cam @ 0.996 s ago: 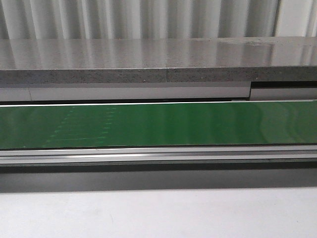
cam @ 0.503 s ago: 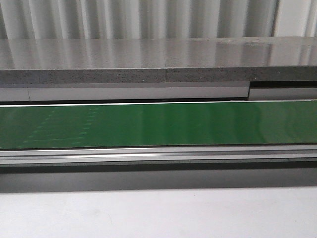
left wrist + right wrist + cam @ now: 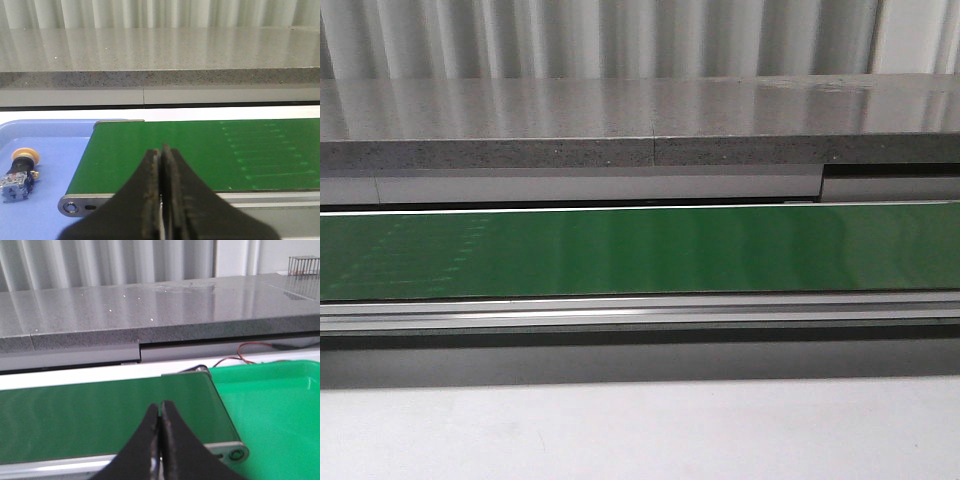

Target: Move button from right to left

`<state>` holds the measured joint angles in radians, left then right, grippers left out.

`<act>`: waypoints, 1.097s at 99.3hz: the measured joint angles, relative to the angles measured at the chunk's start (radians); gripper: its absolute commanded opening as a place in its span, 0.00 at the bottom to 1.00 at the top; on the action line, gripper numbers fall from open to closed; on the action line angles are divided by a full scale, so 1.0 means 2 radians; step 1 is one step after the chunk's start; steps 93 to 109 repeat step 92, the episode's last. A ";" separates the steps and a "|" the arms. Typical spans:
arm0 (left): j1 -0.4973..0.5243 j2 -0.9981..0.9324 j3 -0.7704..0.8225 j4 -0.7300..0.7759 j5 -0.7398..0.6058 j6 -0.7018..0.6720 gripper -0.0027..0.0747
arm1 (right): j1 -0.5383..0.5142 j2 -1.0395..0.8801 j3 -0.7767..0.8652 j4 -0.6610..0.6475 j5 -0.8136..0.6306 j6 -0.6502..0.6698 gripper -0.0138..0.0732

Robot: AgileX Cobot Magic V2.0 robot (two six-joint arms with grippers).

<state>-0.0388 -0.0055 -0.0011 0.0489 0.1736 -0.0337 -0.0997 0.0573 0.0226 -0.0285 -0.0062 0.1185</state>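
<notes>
Front view: a green conveyor belt (image 3: pixel 640 250) runs the full width below a grey stone ledge (image 3: pixel 640 120), with pale table (image 3: pixel 640 430) at 6 o'clock; neither arm nor the button shows here. Against the earlier front pictures, the faint dotted markings on the belt sit further toward 9 o'clock, so the belt appears to be running leftward. Left wrist view: the left gripper (image 3: pixel 161 155) has its jaws pressed together, holding nothing, and hangs over the belt's end. The button (image 3: pixel 20 172) lies on its side in a blue tray (image 3: pixel 50 140) at 9 o'clock of the gripper, well apart from it; it seems already delivered to the left side. Right wrist view: the right gripper (image 3: pixel 160 412) is likewise closed and empty, above the belt's other end, with a green bin (image 3: pixel 270 405) at 3 o'clock showing no button.
</notes>
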 measured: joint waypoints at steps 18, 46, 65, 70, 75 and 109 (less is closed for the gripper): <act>0.000 0.000 0.000 0.000 0.001 0.000 0.01 | 0.000 -0.033 0.002 -0.005 0.048 0.001 0.08; 0.000 0.000 0.000 0.000 0.001 0.000 0.01 | -0.003 -0.033 0.002 0.004 0.058 -0.016 0.08; 0.000 0.000 0.000 0.000 0.001 0.000 0.01 | -0.004 -0.033 0.002 0.006 0.061 -0.019 0.08; 0.000 0.000 0.000 0.000 0.001 0.000 0.01 | -0.004 -0.033 0.002 0.006 0.061 -0.020 0.08; 0.000 0.000 0.000 0.000 0.001 0.000 0.01 | -0.004 -0.033 0.002 0.006 0.061 -0.020 0.08; 0.000 0.000 0.000 0.000 0.001 0.000 0.01 | -0.004 -0.033 0.002 0.006 0.061 -0.021 0.08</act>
